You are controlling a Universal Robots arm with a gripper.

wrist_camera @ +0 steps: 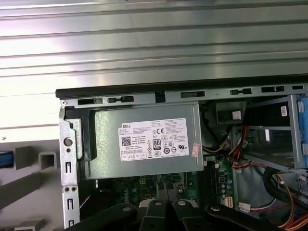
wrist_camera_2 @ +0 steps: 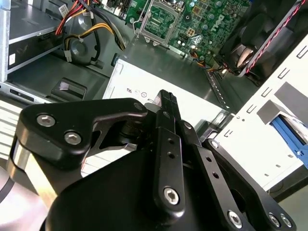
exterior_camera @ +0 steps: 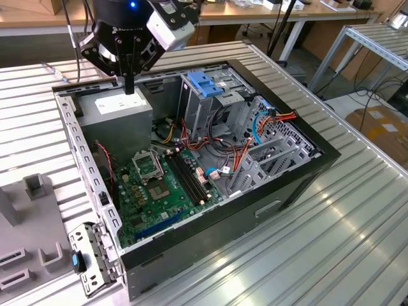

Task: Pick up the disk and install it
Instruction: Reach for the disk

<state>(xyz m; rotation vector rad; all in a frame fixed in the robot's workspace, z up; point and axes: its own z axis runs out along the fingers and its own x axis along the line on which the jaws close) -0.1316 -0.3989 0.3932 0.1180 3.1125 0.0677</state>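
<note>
Grey fixture point(exterior_camera: 38, 191) sits on the table point(exterior_camera: 331, 242) at the exterior view's left, outside the case point(exterior_camera: 81, 159) and well apart from the claw. In the first wrist view a blue strip point(wrist_camera: 5, 159) lies by the fixture blocks, beyond the case wall from the claw. Cannot tell if it is the disk's rail, so the disk's place is unsure. It is not in the claw.

Claw point(exterior_camera: 129, 89) hangs over the case's far left corner, pointing down. Fingers are pressed together with nothing between them, so closed and empty. PSU point(exterior_camera: 121, 118) is directly under the claw, with the tip over its white sticker point(wrist_camera_2: 139, 89). Cannot tell whether tip and sticker touch.

Motherboard point(exterior_camera: 156, 191) lies below the claw and nearer the exterior camera, past the PSU's edge, flat on the case floor. Metal cage point(exterior_camera: 207, 86) with a light-blue top stands upright near the claw, toward the exterior view's right, beyond the PSU. Red, orange and blue cables point(exterior_camera: 268, 121) run further right, well apart from the claw. The case lies on its side, open side up.
</note>
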